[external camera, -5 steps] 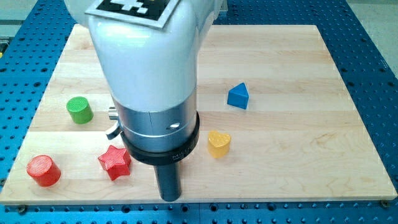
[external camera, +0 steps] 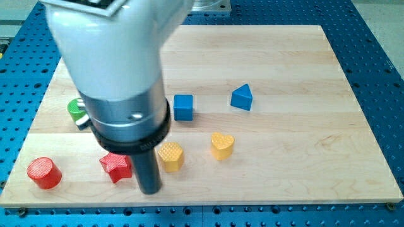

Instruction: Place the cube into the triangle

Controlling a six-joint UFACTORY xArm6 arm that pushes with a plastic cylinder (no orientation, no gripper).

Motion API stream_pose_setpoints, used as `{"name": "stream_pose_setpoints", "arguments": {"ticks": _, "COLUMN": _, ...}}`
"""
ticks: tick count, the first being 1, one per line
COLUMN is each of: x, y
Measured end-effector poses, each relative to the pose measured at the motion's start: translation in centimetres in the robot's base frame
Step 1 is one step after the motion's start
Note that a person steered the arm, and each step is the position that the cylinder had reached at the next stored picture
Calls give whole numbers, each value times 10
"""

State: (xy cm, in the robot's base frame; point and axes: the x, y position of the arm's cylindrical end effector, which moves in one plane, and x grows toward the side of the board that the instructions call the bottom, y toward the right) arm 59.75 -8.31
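A blue cube [external camera: 183, 106] sits near the middle of the wooden board [external camera: 303, 145]. A blue triangle block [external camera: 242, 98] lies to its right, a gap apart. My tip [external camera: 149, 190] is near the view's bottom, between a red star [external camera: 116, 167] on its left and a yellow block [external camera: 170, 156] on its upper right. The tip is well below and left of the cube. The arm's white and grey body hides the upper left of the board.
A yellow heart [external camera: 221, 145] lies right of the yellow block. A red cylinder [external camera: 43, 173] sits at the bottom left. A green block [external camera: 76, 109] is partly hidden behind the arm at the left.
The arm has moved to the view's left, and the tip with it. The blue cube and the yellow block, hidden before, now show. The green block is now partly covered.
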Motion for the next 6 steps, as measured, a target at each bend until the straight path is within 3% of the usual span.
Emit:
{"name": "stream_pose_setpoints", "arguments": {"ticks": 1, "x": -16, "y": -2}}
{"name": "stream_pose_setpoints", "arguments": {"ticks": 3, "x": -26, "y": 78}}
{"name": "stream_pose_setpoints", "arguments": {"ticks": 4, "x": -4, "y": 74}}
{"name": "stream_pose_setpoints", "arguments": {"ticks": 5, "x": 16, "y": 26}}
{"name": "stream_pose_setpoints", "arguments": {"ticks": 6, "x": -40, "y": 26}}
